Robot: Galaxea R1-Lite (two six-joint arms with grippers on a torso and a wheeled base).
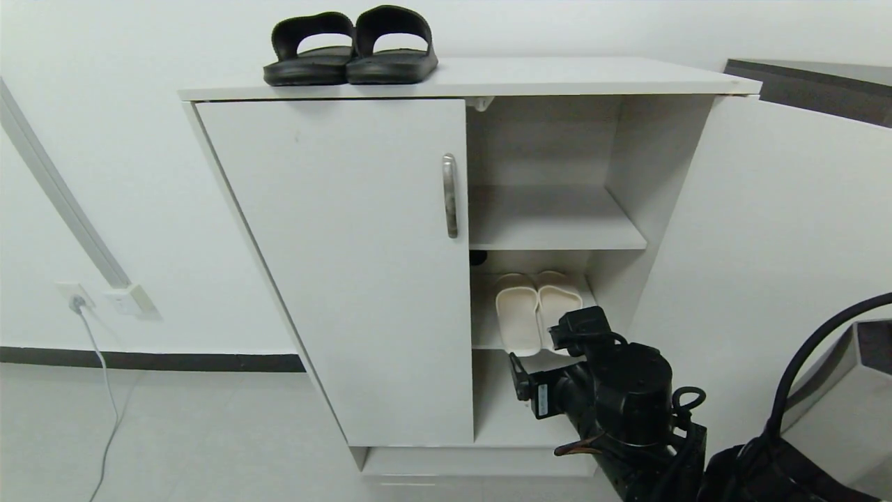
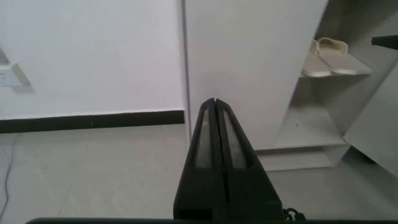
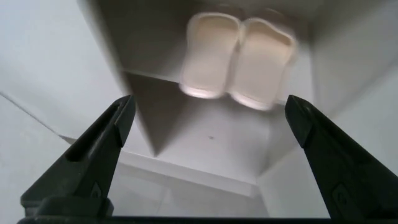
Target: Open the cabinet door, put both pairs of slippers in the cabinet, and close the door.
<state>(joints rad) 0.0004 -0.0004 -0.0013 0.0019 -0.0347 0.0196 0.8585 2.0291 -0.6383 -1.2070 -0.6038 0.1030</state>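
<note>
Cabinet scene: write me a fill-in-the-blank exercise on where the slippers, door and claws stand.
1. The black slippers sit on ___ of the cabinet.
2. The white slippers lie in the ___ of its three compartments.
3. The right door stands ___.
4. The left claw is ___, the right claw open.
Missing words: top; middle; open; shut.

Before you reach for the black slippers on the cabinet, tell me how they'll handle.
The black slippers look like moulded rubber, so probably light and slightly bendy. Flat soles on the cabinet top suggest they'd slide, not roll. Two loose shoes may separate if pushed.
</note>
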